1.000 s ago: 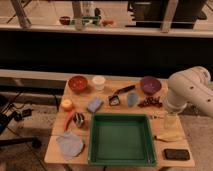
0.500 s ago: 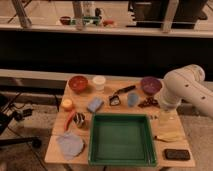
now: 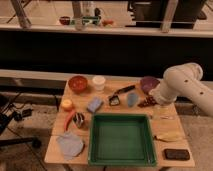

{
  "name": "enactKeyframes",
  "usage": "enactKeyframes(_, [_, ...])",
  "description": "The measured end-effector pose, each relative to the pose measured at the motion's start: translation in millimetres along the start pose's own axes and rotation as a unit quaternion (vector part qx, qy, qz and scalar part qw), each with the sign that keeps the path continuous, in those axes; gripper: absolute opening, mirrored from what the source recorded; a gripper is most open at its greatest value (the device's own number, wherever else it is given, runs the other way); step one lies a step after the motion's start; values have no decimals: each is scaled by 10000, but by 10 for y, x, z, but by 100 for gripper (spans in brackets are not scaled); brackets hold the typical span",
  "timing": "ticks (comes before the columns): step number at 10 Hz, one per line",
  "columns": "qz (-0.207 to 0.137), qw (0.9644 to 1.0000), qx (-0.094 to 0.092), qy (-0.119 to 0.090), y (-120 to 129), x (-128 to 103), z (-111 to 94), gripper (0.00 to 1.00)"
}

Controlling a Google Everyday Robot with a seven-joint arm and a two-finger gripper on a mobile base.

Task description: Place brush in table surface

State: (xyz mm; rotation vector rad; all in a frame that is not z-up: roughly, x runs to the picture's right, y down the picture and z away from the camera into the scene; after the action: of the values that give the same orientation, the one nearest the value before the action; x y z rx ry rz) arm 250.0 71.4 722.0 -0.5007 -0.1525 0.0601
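Hanging from the white arm over the right side of the light tan wooden surface (image 3: 50, 156), the tool (image 3: 160, 106) has its fingers spread apart and grips nothing. The small black-handled dish brush (image 3: 121, 93) lies on the surface behind the green rectangular tray (image 3: 121, 162), left of the tool and apart from it.

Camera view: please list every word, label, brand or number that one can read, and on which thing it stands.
No readable text: none shows on the brush, the green tray, the table surface or the arm, whose end effector hangs over the table's right side by the purple bowl.
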Motion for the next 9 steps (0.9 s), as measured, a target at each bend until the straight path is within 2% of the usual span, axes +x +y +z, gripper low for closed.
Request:
enactKeyframes(1, [-101, 9997, 79, -185, -147, -39, 88, 80])
enactKeyframes(2, [-246, 9993, 157, -244, -262, -103, 154, 80])
enactKeyframes(3, [-544, 9977, 290, -295, -407, -246, 263, 80])
enactKeyframes(4, [-803, 9957, 399, -230, -479, -313, 313, 80])
enactKeyframes(5, [-1294, 9903, 511, -37, -550, -448, 387, 80])
enactKeyframes(7, [-1712, 9834, 586, 134, -603, -578, 434, 80])
enactKeyframes(9, [-1713, 9833, 588, 152, -599, -559, 431, 80])
